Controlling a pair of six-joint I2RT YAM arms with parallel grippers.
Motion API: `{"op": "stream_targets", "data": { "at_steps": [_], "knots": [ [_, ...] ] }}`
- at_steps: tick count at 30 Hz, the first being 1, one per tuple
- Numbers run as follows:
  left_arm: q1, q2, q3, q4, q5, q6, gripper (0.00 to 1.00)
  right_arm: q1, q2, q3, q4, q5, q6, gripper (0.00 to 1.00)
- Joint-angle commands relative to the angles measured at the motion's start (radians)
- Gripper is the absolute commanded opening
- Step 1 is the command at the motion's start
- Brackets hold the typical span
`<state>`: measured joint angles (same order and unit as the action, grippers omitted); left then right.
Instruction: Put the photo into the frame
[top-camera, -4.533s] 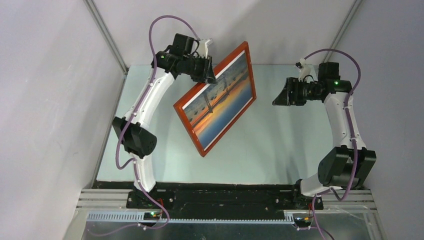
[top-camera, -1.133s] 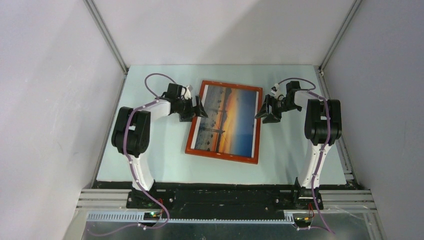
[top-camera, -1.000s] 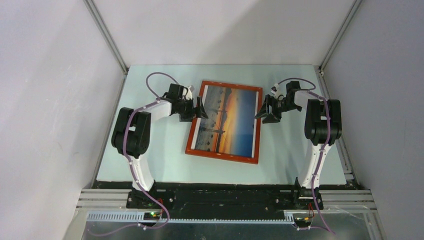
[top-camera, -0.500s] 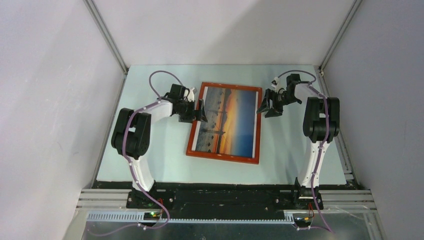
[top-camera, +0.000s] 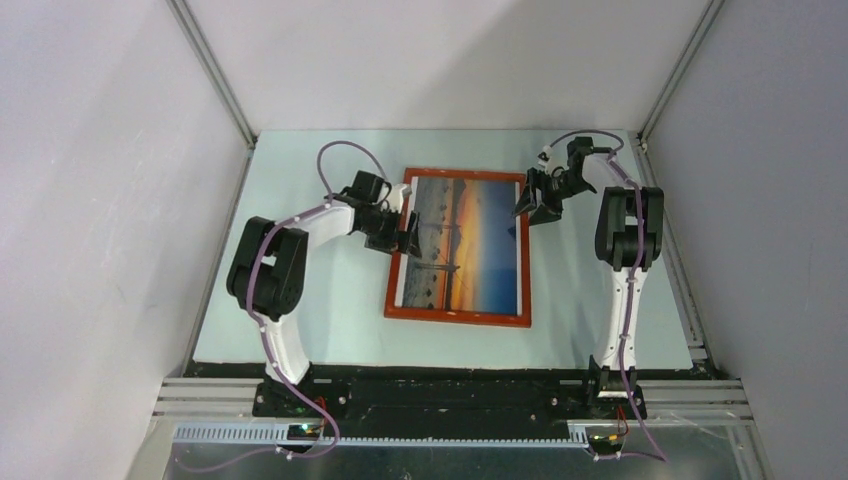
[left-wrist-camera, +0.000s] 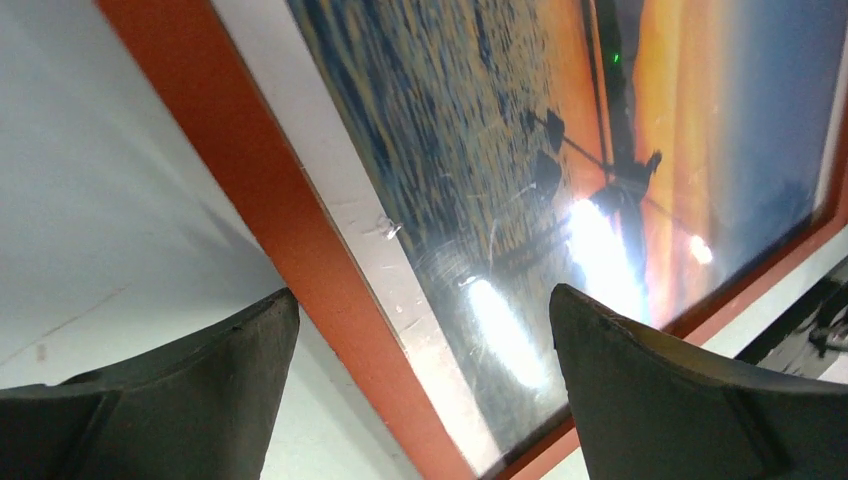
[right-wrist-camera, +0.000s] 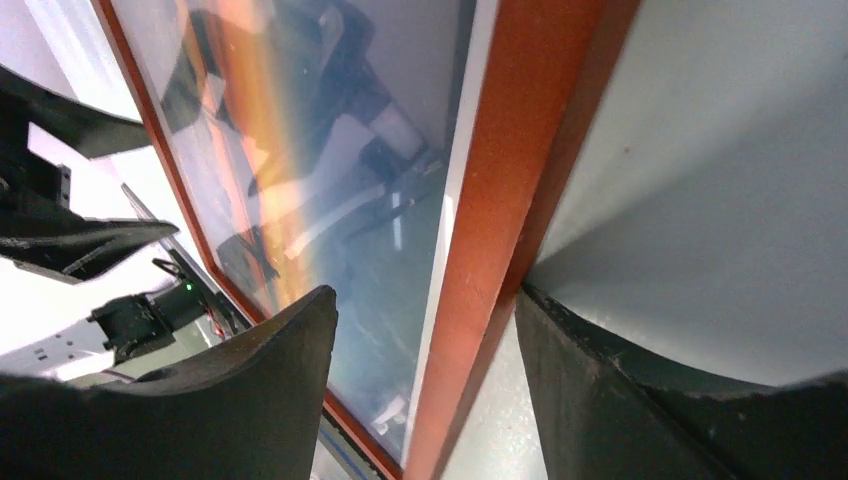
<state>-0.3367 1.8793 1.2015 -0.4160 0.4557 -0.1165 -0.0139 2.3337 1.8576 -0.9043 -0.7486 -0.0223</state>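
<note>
Frame (top-camera: 458, 317) shifted right | left tool (top-camera: 408, 232) wide open, empty, astride left edge | right tool (top-camera: 533, 207) part-open, empty

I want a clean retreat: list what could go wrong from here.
1. The left gripper straddles the frame's left rail, jaws open; a sideways retreat could catch it and drag the frame.
2. The right gripper straddles the right rail; its inner finger could scrape the glass over the photo.

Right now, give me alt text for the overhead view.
A red-brown frame with a sunset photo in it lies flat on a pale table. The left gripper hangs open over its left edge, and the right gripper hangs open over its right edge.
</note>
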Motion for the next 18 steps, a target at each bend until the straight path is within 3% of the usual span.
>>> {"op": "stream_targets", "data": {
  "at_steps": [1, 12, 18],
  "knots": [
    [-0.085, 0.015, -0.011, -0.095, 0.136, 0.066, 1.0, 0.01, 0.064, 0.121, -0.098, -0.05, -0.031, 0.7],
    [-0.216, 0.059, 0.048, -0.109, 0.355, 0.137, 1.0, 0.011, 0.18, 0.453, -0.243, -0.007, -0.121, 0.71],
    [-0.276, -0.004, 0.029, -0.114, 0.336, 0.203, 1.0, 0.011, 0.11, 0.402, -0.15, 0.148, -0.106, 0.71]
  ]
}}
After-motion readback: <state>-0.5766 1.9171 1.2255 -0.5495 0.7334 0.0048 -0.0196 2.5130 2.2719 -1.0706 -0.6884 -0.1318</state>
